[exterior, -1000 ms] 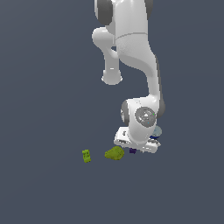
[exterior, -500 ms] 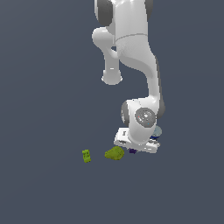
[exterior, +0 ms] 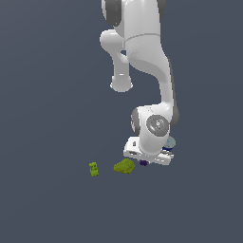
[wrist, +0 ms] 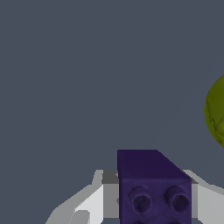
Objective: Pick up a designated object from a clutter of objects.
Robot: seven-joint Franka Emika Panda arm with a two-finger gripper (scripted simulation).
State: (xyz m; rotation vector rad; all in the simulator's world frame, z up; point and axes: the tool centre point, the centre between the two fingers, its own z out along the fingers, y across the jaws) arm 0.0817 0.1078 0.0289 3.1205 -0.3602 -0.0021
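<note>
The dark purple block point(wrist: 153, 188) is a small studded brick that fills the gap between my fingers point(wrist: 94, 203) in the wrist view. Both pads touch its sides. In the exterior view only a bit of it point(exterior: 143, 163) shows under the white hand, low at the floor. My gripper point(exterior: 145, 161) is shut on it. The rest of the clutter lies close by: an olive-green lump point(exterior: 124, 166) right beside the hand and a lime-green brick point(exterior: 94, 169) further towards the exterior view's left. The blue can point(exterior: 169, 142) is mostly hidden behind the hand. The cyan brick is out of view.
The olive-green lump also shows at the edge of the wrist view point(wrist: 216, 111), close to the held block. The grey floor point(exterior: 47, 95) stretches all around. The arm's white links point(exterior: 142, 52) rise above the hand.
</note>
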